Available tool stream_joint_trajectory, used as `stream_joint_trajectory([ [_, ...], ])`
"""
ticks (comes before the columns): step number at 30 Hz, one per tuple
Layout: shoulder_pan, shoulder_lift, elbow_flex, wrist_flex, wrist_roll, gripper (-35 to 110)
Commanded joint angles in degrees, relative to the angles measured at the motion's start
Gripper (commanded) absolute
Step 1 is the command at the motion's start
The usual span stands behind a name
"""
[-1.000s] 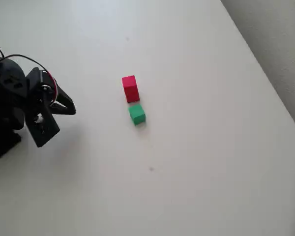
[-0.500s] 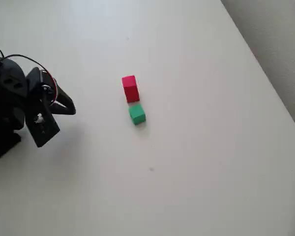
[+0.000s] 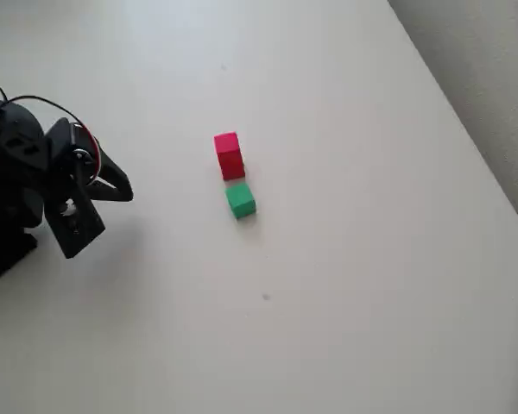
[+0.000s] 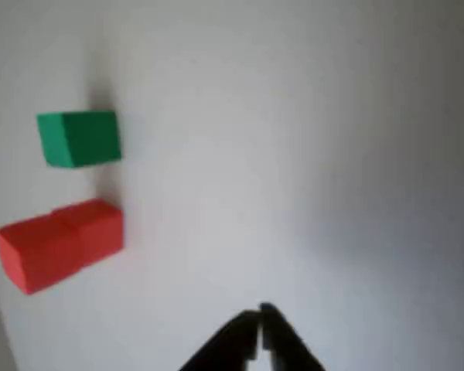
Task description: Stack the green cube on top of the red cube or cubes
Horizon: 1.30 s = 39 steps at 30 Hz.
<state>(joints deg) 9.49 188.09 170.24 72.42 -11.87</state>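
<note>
A: Starting at the left of the overhead view, what is the gripper (image 3: 112, 183) doing?

B: It sits low by the arm's base, well apart from the cubes. In the wrist view its fingertips (image 4: 257, 328) are pressed together with nothing between them. I'd judge the reach has not begun.

A: And further right?

B: Two red cubes stand stacked on the bare white table (image 3: 371, 285), with the green cube (image 3: 240, 201) just below them in the picture, a thin gap between them. The green cube is not stacked yet.

A: Why does that matter?

B: With so small a gap, the jaws probably need to straddle the green cube's free sides, not the side facing red.
</note>
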Motion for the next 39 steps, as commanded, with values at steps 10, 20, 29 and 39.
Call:
stream_joint_trajectory([
  [10,-0.09,0.62,-0.18,-0.26,-0.09,-2],
  [20,0.44,0.62,1.76,-4.31,-16.17,-2],
  [29,2.64,0.53,-0.88,-7.03,-15.56,17],
  [39,3.87,-47.90,-32.26,-15.29,-8.96,20],
])
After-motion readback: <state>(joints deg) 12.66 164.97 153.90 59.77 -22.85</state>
